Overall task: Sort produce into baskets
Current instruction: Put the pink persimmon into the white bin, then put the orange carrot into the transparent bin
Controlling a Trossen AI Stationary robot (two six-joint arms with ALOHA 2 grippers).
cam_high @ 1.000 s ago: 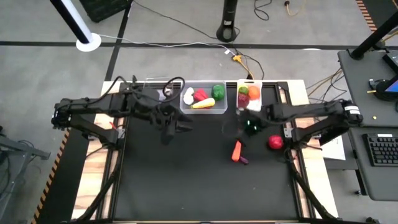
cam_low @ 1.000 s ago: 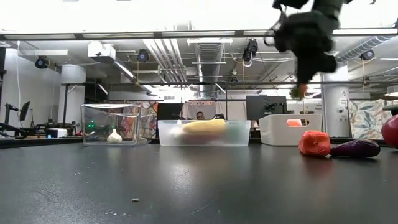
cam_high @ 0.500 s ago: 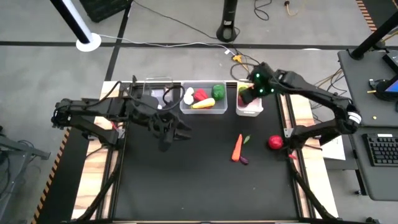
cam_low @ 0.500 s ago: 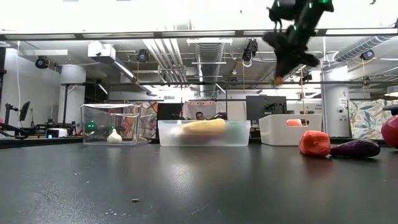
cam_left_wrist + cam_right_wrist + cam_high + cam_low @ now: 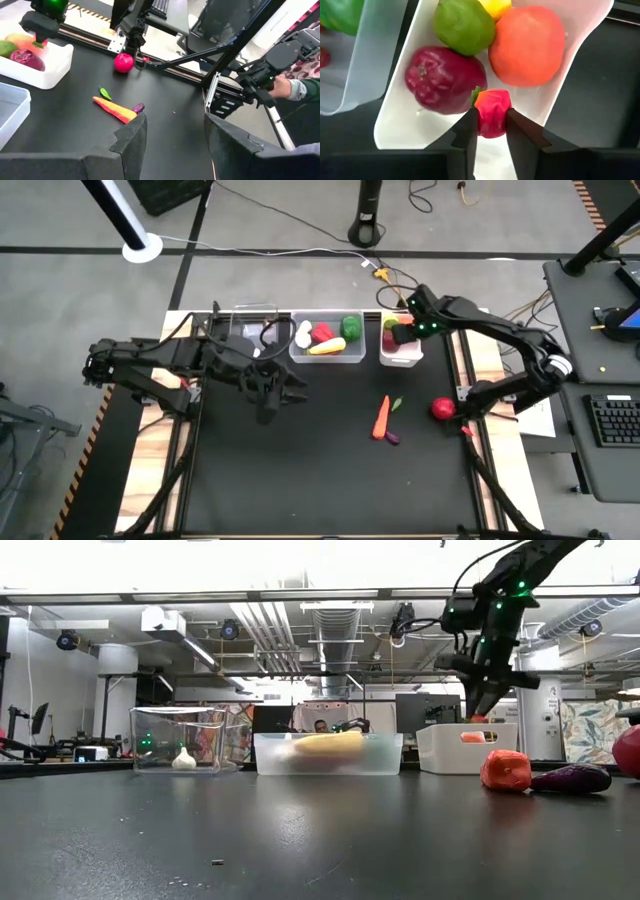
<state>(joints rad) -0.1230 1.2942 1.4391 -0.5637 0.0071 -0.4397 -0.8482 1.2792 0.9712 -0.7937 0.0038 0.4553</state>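
Your left gripper (image 5: pixel 283 393) hovers over bare table in front of the narrow clear bin (image 5: pixel 248 332), fingers spread and holding nothing. The wider clear bin (image 5: pixel 327 356) holds several pieces. A carrot (image 5: pixel 381 420) and a red apple (image 5: pixel 442 408) lie loose. Your right gripper (image 5: pixel 491 131) pinches a small red fruit (image 5: pixel 492 112) above the white bin (image 5: pixel 400 122).

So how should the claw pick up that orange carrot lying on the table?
Grab the carrot across its thick middle, coming straight down from above. It lies flat on the black table, long and narrow, so the fingers should close across its narrow width. The small purple piece sits close to its lower end, so keep away from that end.
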